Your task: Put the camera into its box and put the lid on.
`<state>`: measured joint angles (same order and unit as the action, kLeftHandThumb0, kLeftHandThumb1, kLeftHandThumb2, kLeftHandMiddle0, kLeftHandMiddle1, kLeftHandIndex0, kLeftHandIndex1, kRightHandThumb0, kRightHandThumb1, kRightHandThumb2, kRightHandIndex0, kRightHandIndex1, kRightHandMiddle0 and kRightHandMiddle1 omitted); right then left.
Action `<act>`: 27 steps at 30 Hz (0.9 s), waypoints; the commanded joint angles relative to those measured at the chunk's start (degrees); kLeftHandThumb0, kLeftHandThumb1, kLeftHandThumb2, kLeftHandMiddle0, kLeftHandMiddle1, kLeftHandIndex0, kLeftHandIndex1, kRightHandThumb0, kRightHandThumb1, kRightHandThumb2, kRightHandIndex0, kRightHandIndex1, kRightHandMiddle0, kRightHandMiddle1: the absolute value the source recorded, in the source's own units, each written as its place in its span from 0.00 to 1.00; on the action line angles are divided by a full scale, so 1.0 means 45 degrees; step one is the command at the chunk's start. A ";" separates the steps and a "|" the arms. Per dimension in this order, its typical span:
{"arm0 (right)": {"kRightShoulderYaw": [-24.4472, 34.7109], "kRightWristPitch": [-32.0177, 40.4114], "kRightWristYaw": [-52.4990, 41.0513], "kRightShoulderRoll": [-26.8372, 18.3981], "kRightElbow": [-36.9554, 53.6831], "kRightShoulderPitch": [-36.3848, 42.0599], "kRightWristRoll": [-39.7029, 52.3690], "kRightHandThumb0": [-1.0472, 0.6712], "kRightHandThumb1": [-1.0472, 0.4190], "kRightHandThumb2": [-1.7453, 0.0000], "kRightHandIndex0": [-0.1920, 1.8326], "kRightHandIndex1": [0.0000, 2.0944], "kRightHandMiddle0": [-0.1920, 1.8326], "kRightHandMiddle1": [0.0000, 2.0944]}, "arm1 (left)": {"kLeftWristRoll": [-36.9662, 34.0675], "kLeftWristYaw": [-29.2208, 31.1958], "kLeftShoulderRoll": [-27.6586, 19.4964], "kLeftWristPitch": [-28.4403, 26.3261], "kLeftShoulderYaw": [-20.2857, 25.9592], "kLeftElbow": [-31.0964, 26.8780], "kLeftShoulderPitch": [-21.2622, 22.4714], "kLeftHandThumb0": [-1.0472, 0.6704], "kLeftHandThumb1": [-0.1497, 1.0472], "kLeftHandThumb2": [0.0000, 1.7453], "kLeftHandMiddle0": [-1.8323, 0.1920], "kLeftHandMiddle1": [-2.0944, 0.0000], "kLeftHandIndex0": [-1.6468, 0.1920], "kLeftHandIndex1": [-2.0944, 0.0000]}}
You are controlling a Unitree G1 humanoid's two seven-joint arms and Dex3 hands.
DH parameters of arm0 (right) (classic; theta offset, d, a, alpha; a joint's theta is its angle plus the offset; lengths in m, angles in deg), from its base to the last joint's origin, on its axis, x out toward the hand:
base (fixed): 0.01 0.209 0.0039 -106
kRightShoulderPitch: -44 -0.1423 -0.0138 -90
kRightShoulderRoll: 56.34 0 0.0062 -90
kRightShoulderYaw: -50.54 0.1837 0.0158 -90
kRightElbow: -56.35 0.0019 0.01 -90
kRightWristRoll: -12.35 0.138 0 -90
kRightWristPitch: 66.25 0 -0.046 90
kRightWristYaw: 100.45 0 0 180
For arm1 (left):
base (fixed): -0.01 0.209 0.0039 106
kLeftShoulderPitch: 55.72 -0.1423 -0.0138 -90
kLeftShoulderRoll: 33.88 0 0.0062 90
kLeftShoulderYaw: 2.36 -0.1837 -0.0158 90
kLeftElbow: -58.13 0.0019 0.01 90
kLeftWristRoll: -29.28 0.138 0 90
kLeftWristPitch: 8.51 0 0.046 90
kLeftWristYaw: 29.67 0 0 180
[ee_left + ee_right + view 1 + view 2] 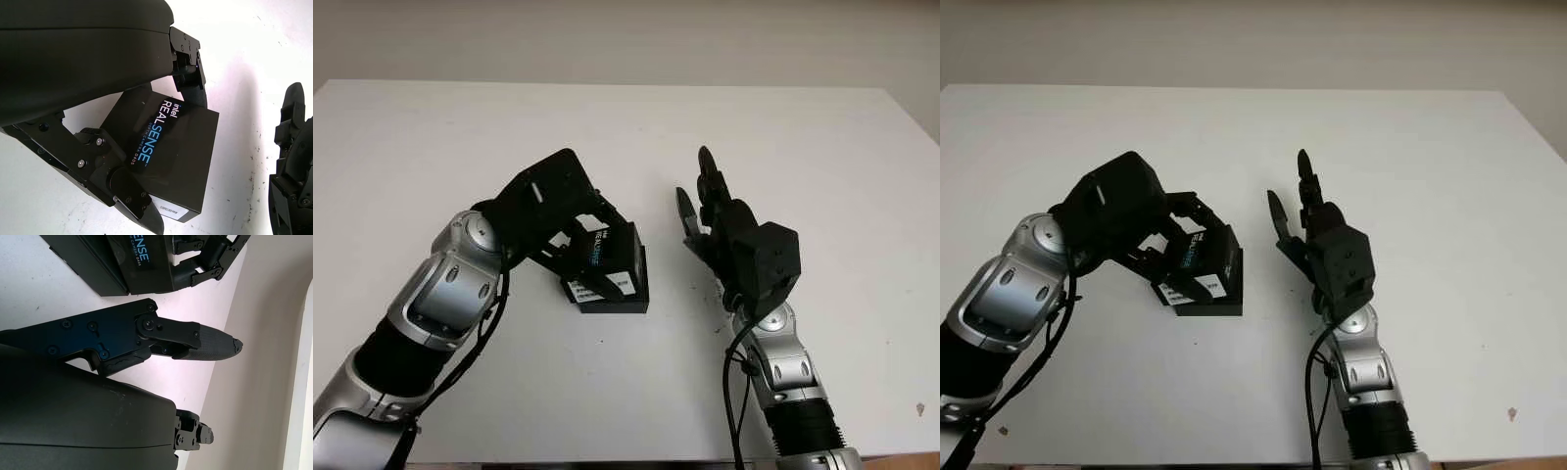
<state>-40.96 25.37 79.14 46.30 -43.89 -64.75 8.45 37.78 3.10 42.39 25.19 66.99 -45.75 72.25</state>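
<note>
Lid [607, 257] in left robot hand [570, 235], box perhaps beneath.

This looks like a lab or test room: a plain white counter [822, 147] stands against a bare pale wall [626, 39], and on it sits a black depth-camera box [612, 269] with a printed brand label. The counter's surface shows small scuffs and specks.

left robot hand [570, 235] clamped, right robot hand [710, 220] open
</note>
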 commanded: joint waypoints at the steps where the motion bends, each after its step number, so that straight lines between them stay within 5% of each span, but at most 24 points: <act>1: 0.0058 -0.0094 -0.0002 -0.0038 0.0018 -0.0145 0.0005 0.20 0.00 0.69 0.05 0.03 0.06 0.03 | -0.0017 0.0038 0.0231 -0.0136 -0.0537 0.0190 -0.0229 0.50 0.97 0.03 0.69 0.17 0.78 0.20; 27: 0.0056 -0.0153 0.0072 0.0057 -0.0178 -0.0272 0.0042 0.20 0.00 0.69 0.05 0.03 0.07 0.03 | -0.0328 -0.0832 0.0718 -0.0924 -0.0580 -0.1277 -0.1066 0.47 0.97 0.03 0.69 0.12 0.80 0.17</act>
<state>-40.93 25.37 79.25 46.33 -44.64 -64.89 8.59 37.64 -1.79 44.93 21.15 66.42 -49.92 70.18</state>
